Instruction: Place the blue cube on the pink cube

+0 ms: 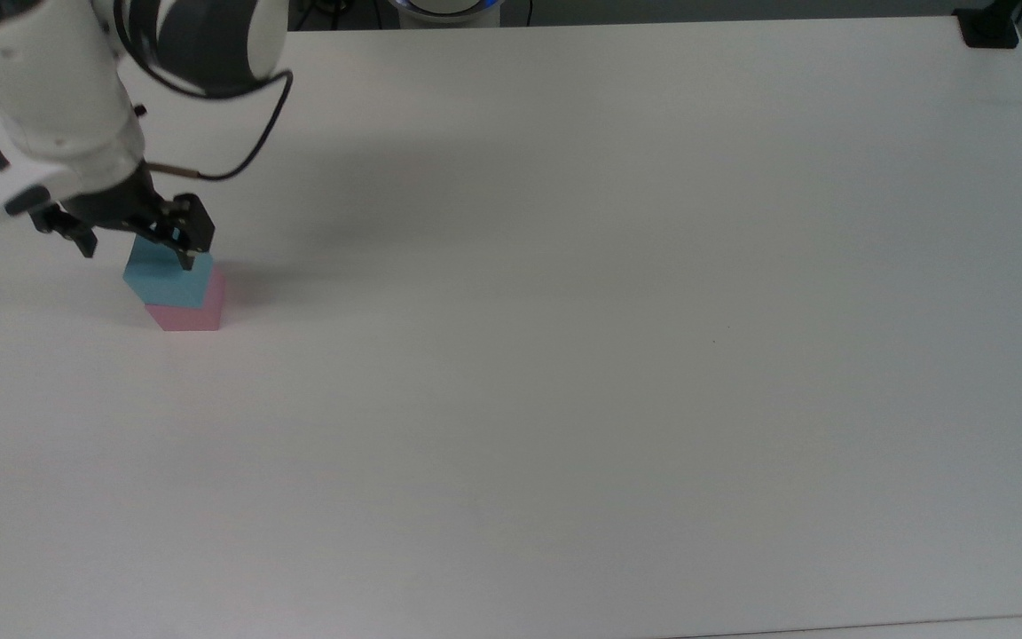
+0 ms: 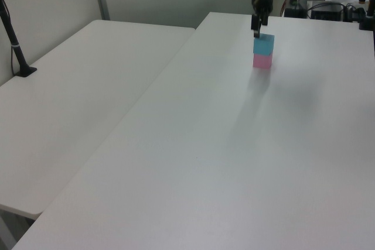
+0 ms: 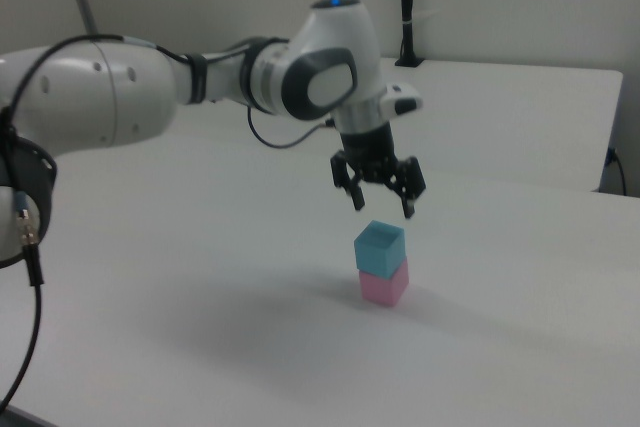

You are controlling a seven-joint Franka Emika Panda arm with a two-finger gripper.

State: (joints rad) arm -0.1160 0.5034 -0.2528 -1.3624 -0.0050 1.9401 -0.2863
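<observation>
The small light sky-blue matte cube (image 3: 380,246) sits squarely on the small pastel pink matte cube (image 3: 384,284), the two forming a short stack on the broad white worktop (image 1: 617,337); in the top view the stack stands at the far left of the worktop, and in the left view it stands toward the far end, the blue cube (image 2: 263,44) resting on the pink one (image 2: 262,61) with a slight twist between their edges, as far as I can judge.

The black two-finger gripper (image 3: 380,197) of the white arm (image 3: 120,97) hangs just above the stack; its jaws are spread wide and hold nothing, and in the right view there is open air between the fingertips and the top face of the blue cube; in the top view the gripper (image 1: 134,248) appears over the far edge of the blue cube (image 1: 167,275), the pink cube (image 1: 192,311) showing beneath it.

Judging from this, the placing is done and the step in hand is the retreat; the next move calls for a straight lift, jaws left spread, so that neither finger brushes the blue cube and nudges it off its seat; a sideways swing begun too low is the chief risk.
</observation>
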